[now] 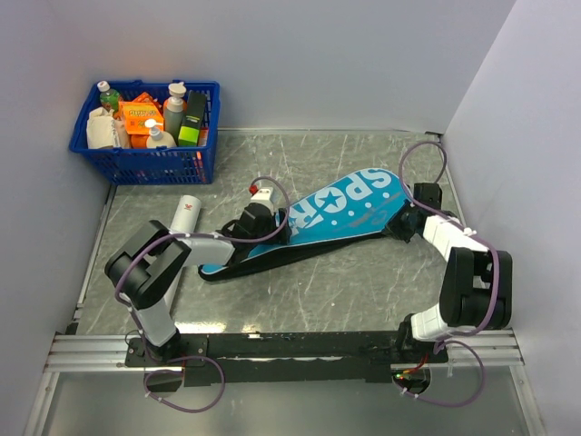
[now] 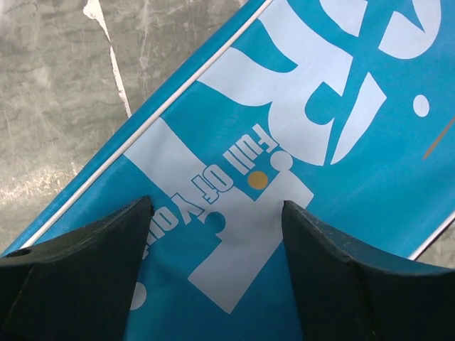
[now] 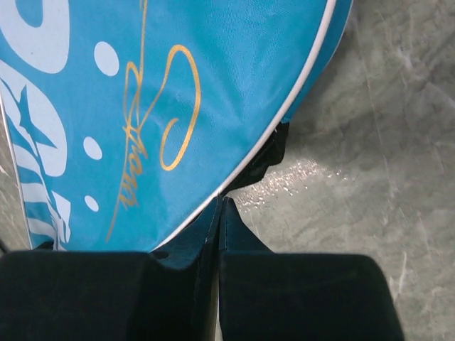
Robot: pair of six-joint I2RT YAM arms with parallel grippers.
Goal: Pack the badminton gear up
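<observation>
Spanning the middle of the grey counter [image 1: 363, 282] on a diagonal, the teal cover [image 1: 345, 213] lies flat with its wide "SPORT" end toward the right wall and its narrow end toward the left arm. A dark open seam shows along its near edge. The racket and the shuttlecocks are not in sight; the racket may already be inside, though the pictures cannot confirm it. The blue basket [image 1: 145, 150] of bottles and boxes stands in the far left corner, well apart from the gear. The white tube [image 1: 187, 214] lies on the counter just beyond the cover's narrow end, not yet packed.

The left tool [image 2: 217, 213] hangs over the cover's narrow part with its fingers apart and nothing between them. The right tool [image 3: 219, 206] is pressed together right at the white-piped rim of the wide end. Whether it pinches fabric or a zip pull cannot be told.

This looks like the closing of the cover. The next move probably calls for the right tool to stay at the rim while the left closes on the cover's near edge.
</observation>
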